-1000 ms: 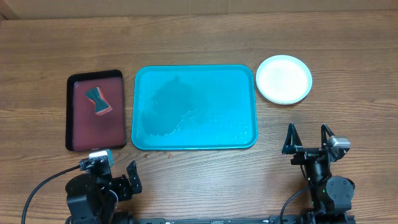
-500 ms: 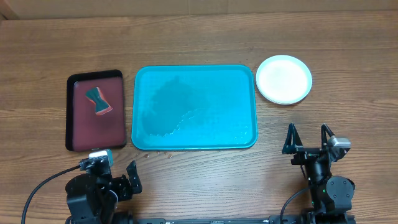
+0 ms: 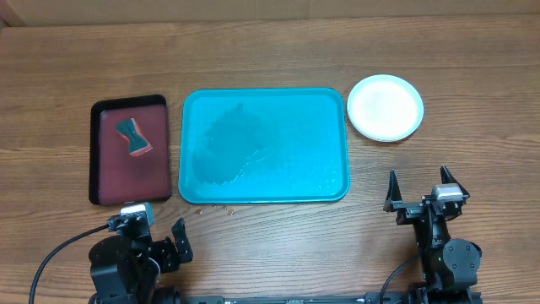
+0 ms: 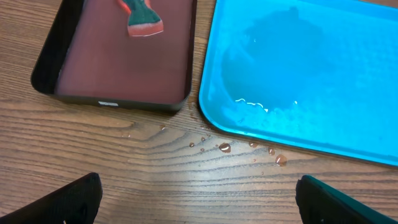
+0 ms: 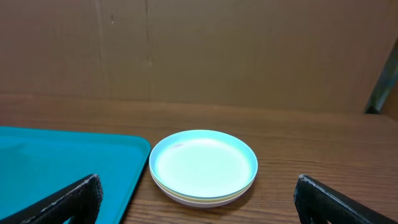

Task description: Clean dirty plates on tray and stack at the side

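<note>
the bench [image 3: 270, 51] carries all items. the tray [image 3: 287, 127] lies at bench centre, long side running 9 to 3 o'clock. no plate sits in it; a wet film and streaks show on its floor.

at 9 o'clock of the tray, just beside it, lies the maroon tray [image 3: 131, 177]. a small red and dark green wiping pad [image 3: 133, 138] rests at its 12 o'clock end.

at 2 o'clock of the tray, near its corner but apart from it, the plates [image 3: 386, 107] sit stacked on the bench. the right wrist view shows a pale mint-blue top plate with a yellowish rim beneath; the full count cannot be confirmed. no red smear shows on the top face.

water droplets [image 4: 224, 147] lie on the bench at the tray's 7 o'clock corner.

the left fingers [image 4: 74, 202] are at the 7 o'clock bench edge, spread wide with nothing between them. the right fingers [image 5: 78, 202] are at 5 o'clock, also spread wide and empty, facing the stack.

step in hand, judged: the closing phase. the tray is cleared, the stack is formed and the pad is back in the maroon tray.

next move, judged: no grasp is called for. both arms need only hold clear of the stack and tray. if a check is wanted, the lower plates call for inspection, as their faces are hidden.
</note>
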Tool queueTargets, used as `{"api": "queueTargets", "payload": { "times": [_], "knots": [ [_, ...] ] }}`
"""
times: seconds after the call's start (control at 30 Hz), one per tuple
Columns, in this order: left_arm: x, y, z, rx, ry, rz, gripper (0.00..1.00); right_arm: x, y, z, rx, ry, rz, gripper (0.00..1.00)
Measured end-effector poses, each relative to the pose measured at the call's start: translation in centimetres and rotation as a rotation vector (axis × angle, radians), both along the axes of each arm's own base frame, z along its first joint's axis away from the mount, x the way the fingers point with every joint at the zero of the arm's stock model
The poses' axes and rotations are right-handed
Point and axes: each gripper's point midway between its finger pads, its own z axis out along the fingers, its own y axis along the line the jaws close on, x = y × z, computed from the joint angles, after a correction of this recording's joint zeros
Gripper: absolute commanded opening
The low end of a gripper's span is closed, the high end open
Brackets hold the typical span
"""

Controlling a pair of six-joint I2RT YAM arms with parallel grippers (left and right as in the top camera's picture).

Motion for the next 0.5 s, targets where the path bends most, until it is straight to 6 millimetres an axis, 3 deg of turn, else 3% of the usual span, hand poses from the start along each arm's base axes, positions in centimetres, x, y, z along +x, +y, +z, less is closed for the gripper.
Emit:
{"api": "queueTargets", "payload": {
  "times": [0.5],
  "knots": [
    [0.0,0.0,0.0,0.0,0.0,0.0,1.0,0.0,0.0,-0.01,-0.011,0.0,0.0,1.0]
  ]
}}
